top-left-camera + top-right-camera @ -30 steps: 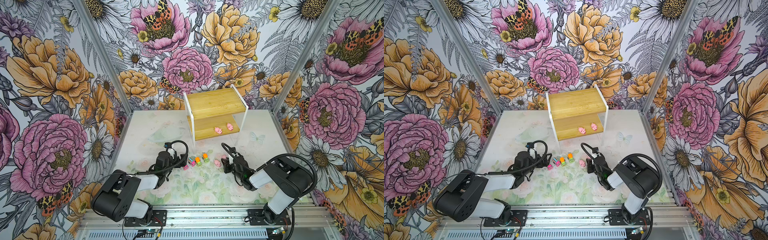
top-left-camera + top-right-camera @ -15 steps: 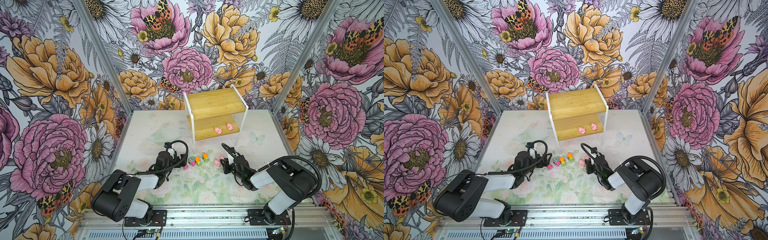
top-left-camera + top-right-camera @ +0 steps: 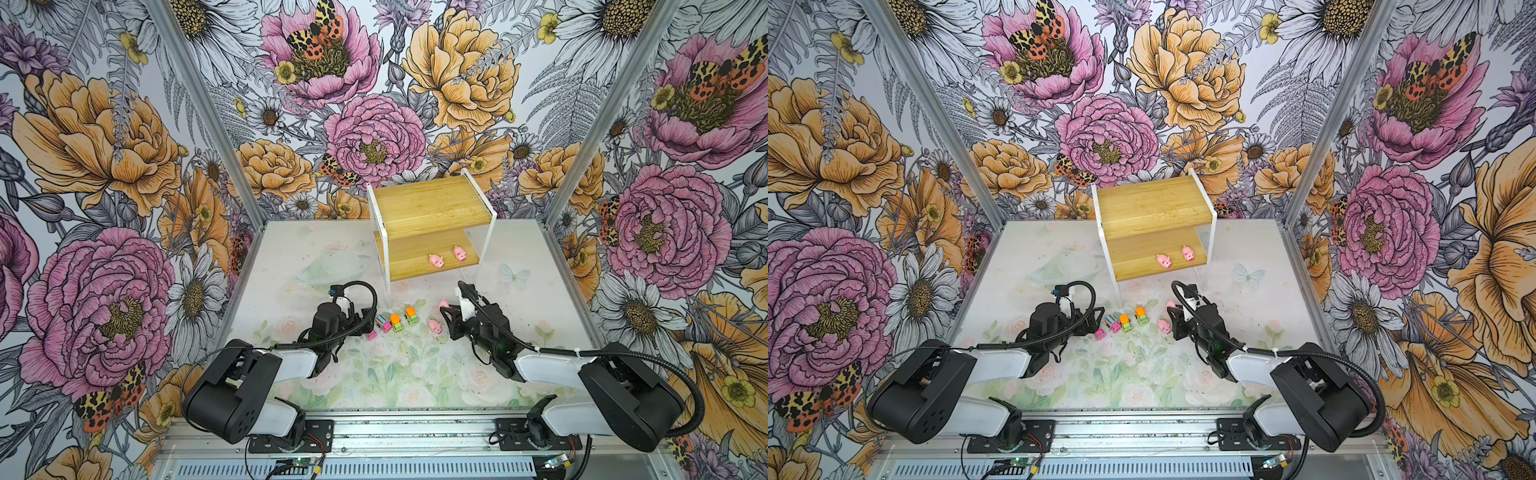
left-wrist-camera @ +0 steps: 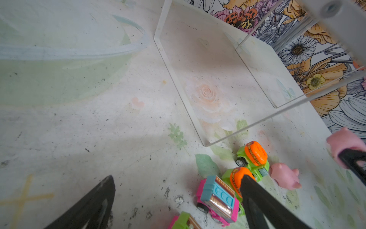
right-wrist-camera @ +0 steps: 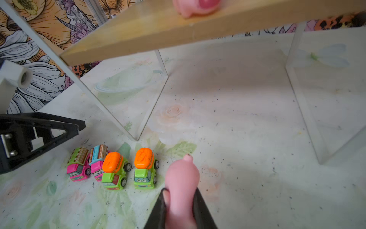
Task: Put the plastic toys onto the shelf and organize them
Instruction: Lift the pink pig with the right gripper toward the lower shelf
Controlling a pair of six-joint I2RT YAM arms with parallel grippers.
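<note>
Nearest me, the right gripper has its jaws drawn narrow on a pink pig, clamped across its flanks. The pig's long axis runs straight out along the fingers, away from the wrist and toward the shelf; I cannot tell whether snout or tail leads. The left gripper has its jaws wide with nothing between them, low beside the row of four toy cars, one finger just beside an orange-topped car. The cars stand side by side on the table mat, fronts turned toward the near edge, long axes roughly near-to-far. A loose pig lies on the mat between the cars and the right gripper. Beyond, the lower board of the shelf lies ahead of and above the held pig. A shelved pig and its neighbour occupy the board's right half, with bare wood to their left. I judge the right arm the nearer one for the placing.
</note>
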